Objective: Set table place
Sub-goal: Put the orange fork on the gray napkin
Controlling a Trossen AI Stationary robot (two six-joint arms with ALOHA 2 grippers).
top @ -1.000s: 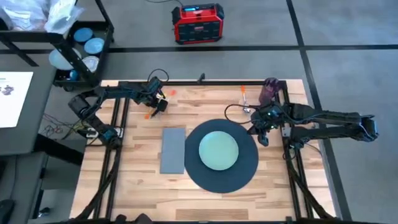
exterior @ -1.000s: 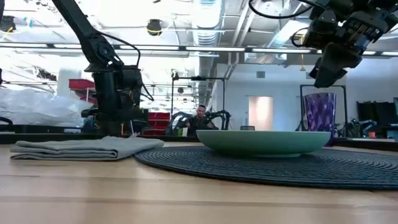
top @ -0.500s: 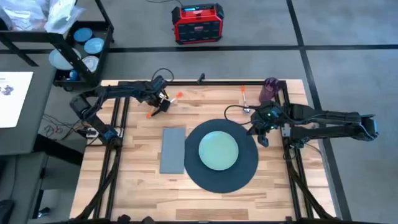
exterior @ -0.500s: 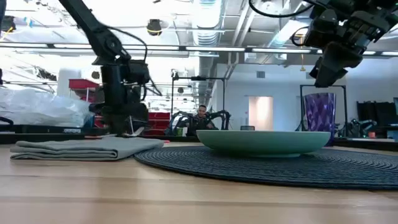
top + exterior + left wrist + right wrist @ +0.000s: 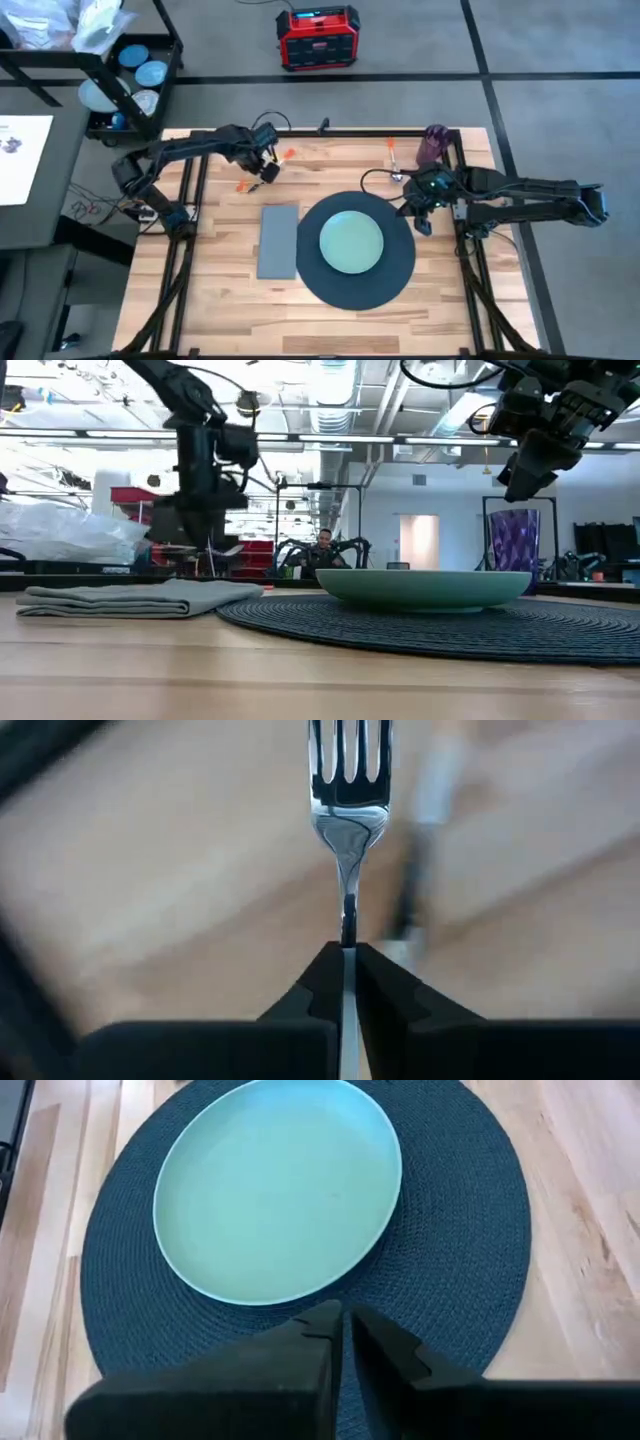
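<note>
High view, change: left gripper has shifted right along the far part of the table over the last second, now nearer the napkin; the held fork's orange handle shows just left of it, another orange bit farther back.
High view, place: plate centred on the dark mat, napkin just left of the mat, purple cup at the far right edge.
High view, right arm: right gripper unmoved, waiting over the mat's right rim.
Low view: left gripper has risen clear of the tabletop; fork not readable here.
Left wrist view: fingers pinch the fork by its neck, tines pointing away, blurred wood beyond.
Right wrist view: fingers pressed together on nothing, above mat and plate.
Meaning: fork looks picked up and in transit, probably to the napkin; knife and spoon still unplaced.
Room: open wood between left gripper and napkin; black frame rail close behind, mat edge close on the right.
</note>
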